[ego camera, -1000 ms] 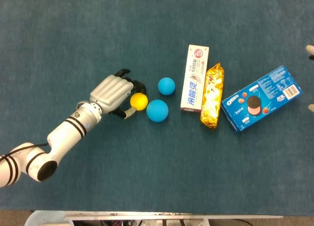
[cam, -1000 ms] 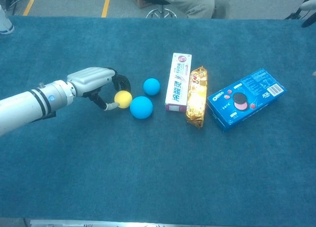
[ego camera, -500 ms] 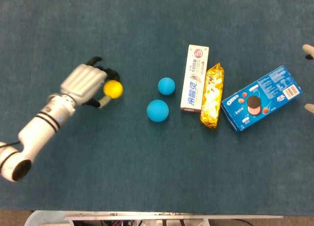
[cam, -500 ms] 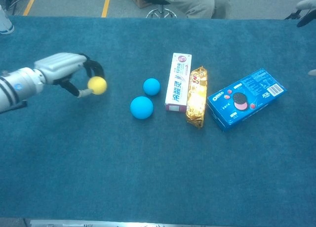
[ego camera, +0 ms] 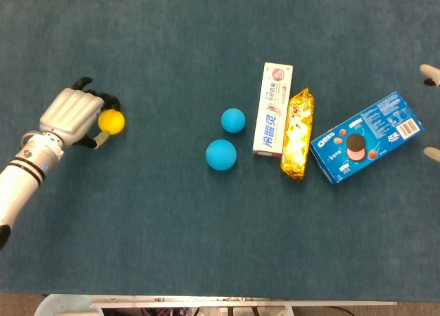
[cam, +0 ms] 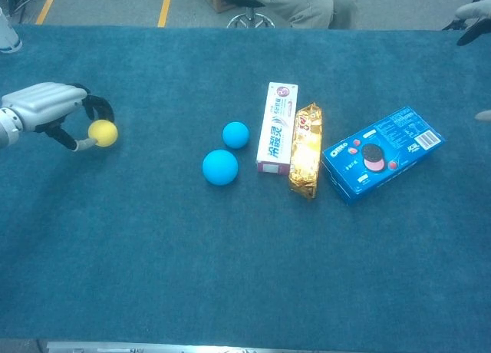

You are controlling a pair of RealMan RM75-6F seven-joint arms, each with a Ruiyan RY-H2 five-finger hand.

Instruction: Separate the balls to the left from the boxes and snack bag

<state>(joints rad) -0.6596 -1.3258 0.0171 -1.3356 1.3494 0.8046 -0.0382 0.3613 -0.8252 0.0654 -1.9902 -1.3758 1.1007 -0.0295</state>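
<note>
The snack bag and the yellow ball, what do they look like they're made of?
The snack bag looks like metallised plastic film: gold, glossy, crinkled, with crimped ends. The yellow ball, held in the left hand, looks matte and evenly coloured, with no seam visible, so probably foam or soft rubber, though the pictures cannot settle which.

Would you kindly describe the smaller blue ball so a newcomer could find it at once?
Start at the white toothpaste box mid-table. Just left of it lie two blue balls; the smaller blue ball is nearer the box and further from the robot than the bigger blue ball.
</note>
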